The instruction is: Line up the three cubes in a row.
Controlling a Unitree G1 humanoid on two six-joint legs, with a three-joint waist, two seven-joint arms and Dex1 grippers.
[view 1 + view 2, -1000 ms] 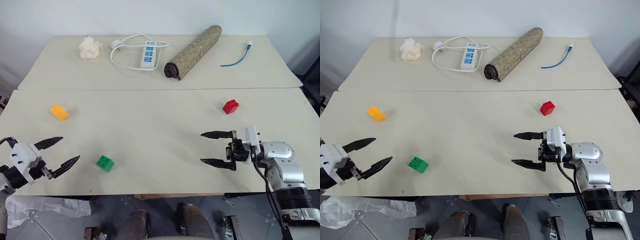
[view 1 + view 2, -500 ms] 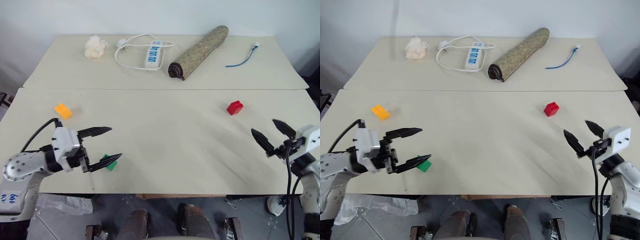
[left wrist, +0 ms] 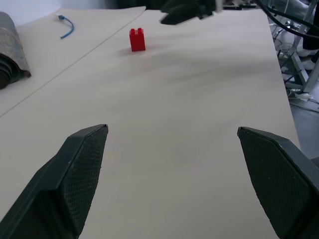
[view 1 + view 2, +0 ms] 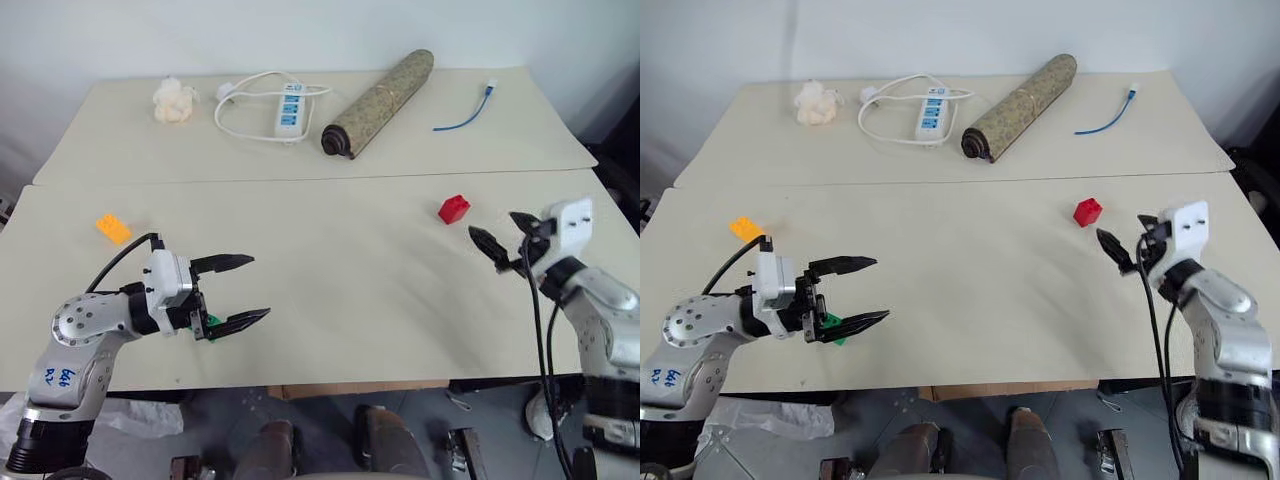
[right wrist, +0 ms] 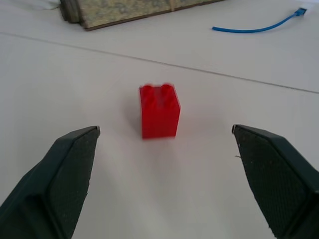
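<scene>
Right gripper is fully open and empty. The red cube stands upright at its 10 o'clock, near, centred between the jaws. Left gripper, also wide and empty, is far off.

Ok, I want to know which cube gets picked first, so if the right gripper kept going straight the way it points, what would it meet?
Most likely the red cube. It stands upright on the table, centred between the open fingers of the right gripper, with bare table between them. How far off it is cannot be judged.
</scene>
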